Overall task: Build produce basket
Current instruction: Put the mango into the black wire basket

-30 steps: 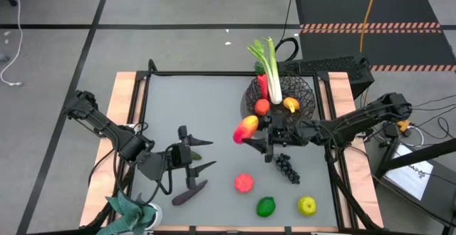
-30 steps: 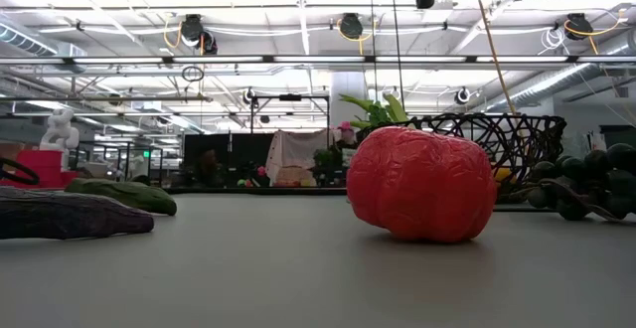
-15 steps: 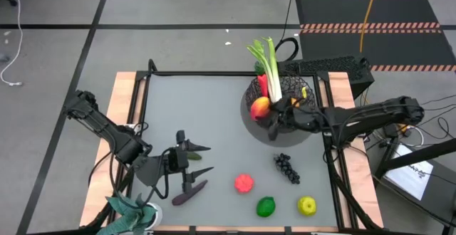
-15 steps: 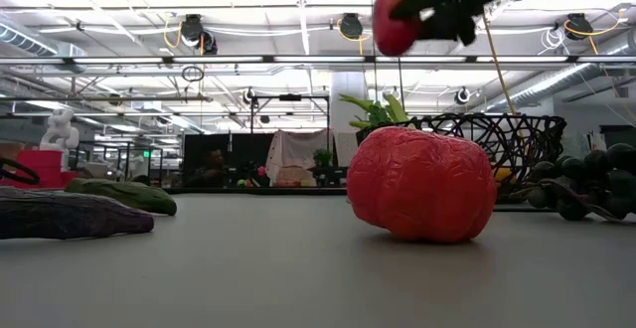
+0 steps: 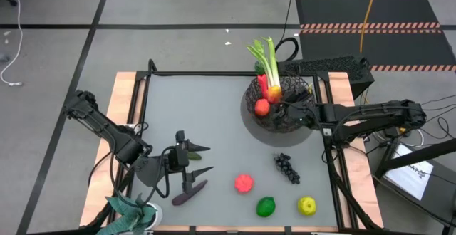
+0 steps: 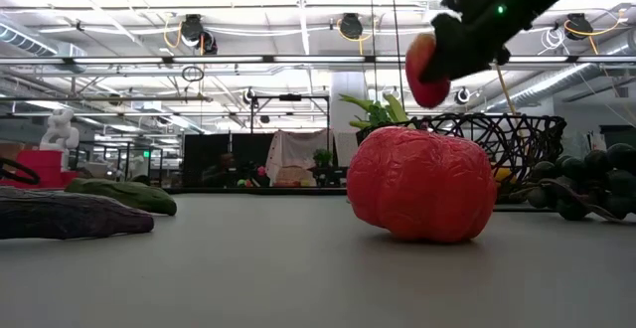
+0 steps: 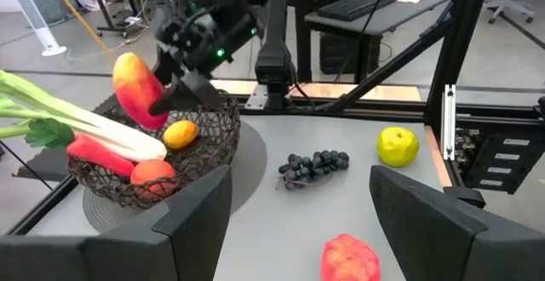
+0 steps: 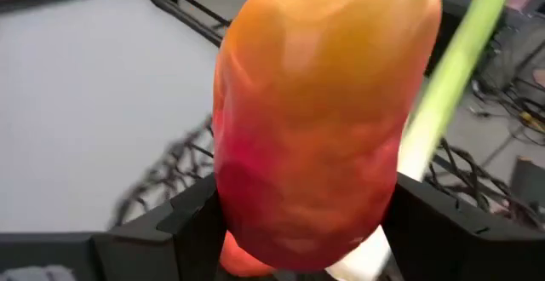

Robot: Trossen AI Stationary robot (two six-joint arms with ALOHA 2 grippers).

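Right gripper [image 7: 174, 81] fingers grip a red-yellow fruit [image 7: 139, 89] over the basket [image 7: 153, 183]. Released off-centre, it may glance off the leek [image 7: 81, 119] and roll out. Left gripper [image 5: 191, 165] waits, fingers apart, holding nothing.

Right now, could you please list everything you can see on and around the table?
basket: one, black wire mesh, far right of the table.
leek: one, green and white, leaning out of the basket.
Fruits in the basket: one red, one orange, one yellow-orange.
mango: one, red and yellow, held above the basket.
grapes: one dark bunch, right of centre.
red fruit: one, near edge.
green fruit: one, near edge.
yellow-green fruit: one, near right corner.
eggplant: one, dark, near left.
cucumber: one, green, left side.
teal plant: one, near left corner.
left end effector: open, over the eggplant.
right end effector: gripping the mango.
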